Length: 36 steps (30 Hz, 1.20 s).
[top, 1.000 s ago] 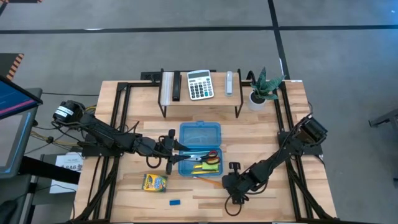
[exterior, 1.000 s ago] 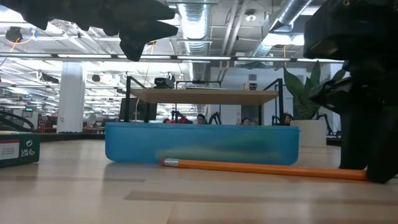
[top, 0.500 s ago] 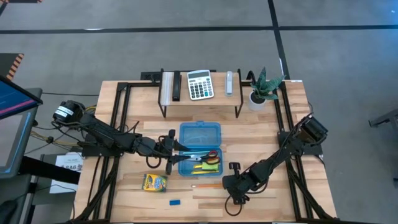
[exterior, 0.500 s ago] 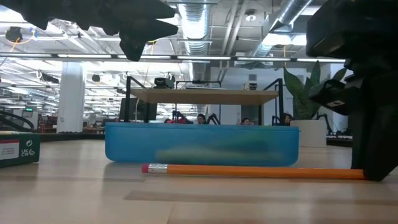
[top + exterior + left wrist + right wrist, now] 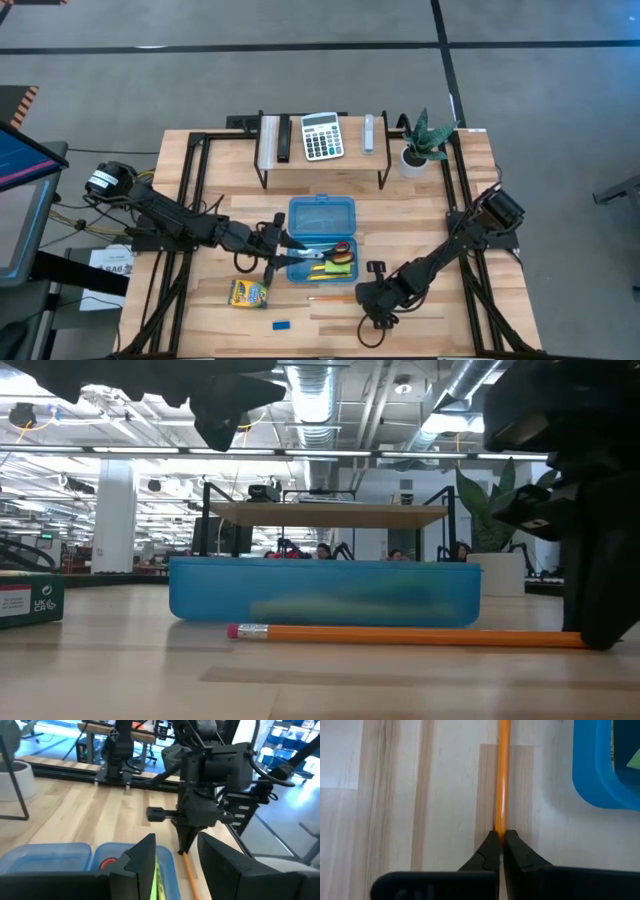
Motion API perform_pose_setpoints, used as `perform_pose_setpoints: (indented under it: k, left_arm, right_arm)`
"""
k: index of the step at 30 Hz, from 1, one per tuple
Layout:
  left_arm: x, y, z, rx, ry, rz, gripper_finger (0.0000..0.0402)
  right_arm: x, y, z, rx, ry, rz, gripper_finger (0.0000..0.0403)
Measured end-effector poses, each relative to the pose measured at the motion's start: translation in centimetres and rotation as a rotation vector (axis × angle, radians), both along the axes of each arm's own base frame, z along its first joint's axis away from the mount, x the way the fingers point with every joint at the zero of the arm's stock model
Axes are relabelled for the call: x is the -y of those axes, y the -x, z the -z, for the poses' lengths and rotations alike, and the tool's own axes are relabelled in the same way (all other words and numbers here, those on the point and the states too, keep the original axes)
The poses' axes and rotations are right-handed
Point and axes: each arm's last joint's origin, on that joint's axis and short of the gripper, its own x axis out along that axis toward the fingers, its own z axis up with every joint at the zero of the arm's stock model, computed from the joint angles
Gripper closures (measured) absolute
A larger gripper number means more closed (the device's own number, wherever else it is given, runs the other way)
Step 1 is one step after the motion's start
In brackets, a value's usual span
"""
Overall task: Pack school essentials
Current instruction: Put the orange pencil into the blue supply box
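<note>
Orange pencil in right end effector.

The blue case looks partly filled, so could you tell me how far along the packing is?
Done: red-handled scissors and green and yellow items lie in the open blue case. In hand: the right gripper is shut on the orange pencil, which lies on the table in front of the case; the left gripper hovers open over the case. Left: the crayon box and small blue eraser remain on the table.
</note>
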Motion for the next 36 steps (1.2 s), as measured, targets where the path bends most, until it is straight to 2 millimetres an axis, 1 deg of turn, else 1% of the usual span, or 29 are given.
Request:
perform_pose_setpoints:
  k: [6,11,36]
  left_arm:
    - [0.6,0.3,0.2,-0.021,-0.009,0.027,0.0269]
    - [0.8,0.3,0.3,-0.032,-0.016,0.025,0.0269]
    - [0.7,0.4,0.5,-0.045,-0.024,0.009,0.0269]
  right_arm:
    - [-0.1,-0.6,-0.7,0.0,-0.003,0.005,0.0389]
    - [-0.1,-0.8,-1.0,0.005,-0.002,0.008,0.0396]
    - [0.1,-1.2,-1.2,0.02,-0.026,0.014,0.0401]
